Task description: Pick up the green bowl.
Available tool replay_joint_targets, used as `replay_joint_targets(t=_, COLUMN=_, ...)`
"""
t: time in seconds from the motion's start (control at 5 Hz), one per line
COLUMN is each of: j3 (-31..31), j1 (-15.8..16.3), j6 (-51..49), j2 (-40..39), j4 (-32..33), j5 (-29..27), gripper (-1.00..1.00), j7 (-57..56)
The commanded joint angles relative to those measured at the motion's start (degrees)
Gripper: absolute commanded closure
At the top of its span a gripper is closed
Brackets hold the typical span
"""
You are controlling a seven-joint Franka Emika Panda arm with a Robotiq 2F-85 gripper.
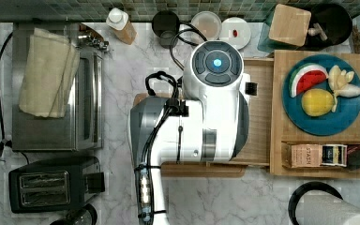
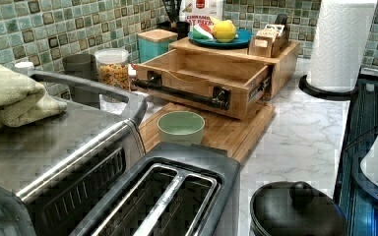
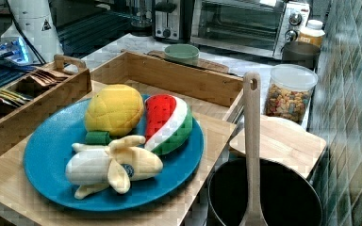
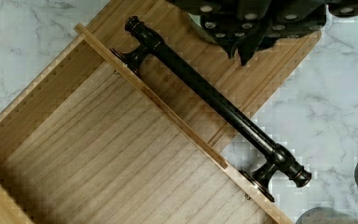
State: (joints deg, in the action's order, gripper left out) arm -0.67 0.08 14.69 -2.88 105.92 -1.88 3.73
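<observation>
In the left view, the nearest things are the black toaster (image 2: 177,196) and the steel toaster oven (image 2: 54,147) on the left view's left. Just beyond the toaster, the green bowl (image 2: 180,127) stands upright and empty on the near end of a wooden board (image 2: 236,130). It lies apart from the open drawer (image 2: 202,73) behind it, on the handle's near side. The bowl is round, so it has no long axis to line up with; any approach across its rim should serve equally.

The gripper (image 4: 244,42) appears in the wrist view, hanging above the board strip just outside the drawer front, beside one end of the dark bar handle (image 4: 214,100). It is narrow, not wide. A pale green sliver beside the gripper body may be the bowl's rim, though that is not certain. My judgement is that the bowl lies almost under the gripper, slightly away from the drawer, so the coming move is mostly a descent with a small shift away from the handle.

In the top view the white arm (image 1: 201,112) stretches over the board and drawer. Farthest in the left view, atop the wooden cabinet, sits the blue plate (image 2: 236,39) of toy fruit, well apart from the bowl.
</observation>
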Motion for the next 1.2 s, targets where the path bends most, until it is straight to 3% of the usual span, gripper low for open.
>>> replay_joint_targets(t=0.2, j3=0.0, j1=0.0, j6=0.5, j2=0.0, j4=0.2, j5=-0.2, gripper=1.00, j7=0.0)
replay_joint_targets(t=0.6, j3=2.6, j1=0.6, j6=8.0, j2=6.5, j4=12.4, j5=-1.0, gripper=1.00, j7=5.0)
replay_joint_targets(t=0.8, j3=7.0, j1=-0.7, j6=11.1, j2=8.7, j4=16.2, j5=-1.7, gripper=1.00, j7=9.0)
replay_joint_targets(t=1.2, j3=9.0, j1=3.3, j6=16.1, j2=10.7, j4=19.6, j5=0.7, gripper=1.00, j7=19.3)
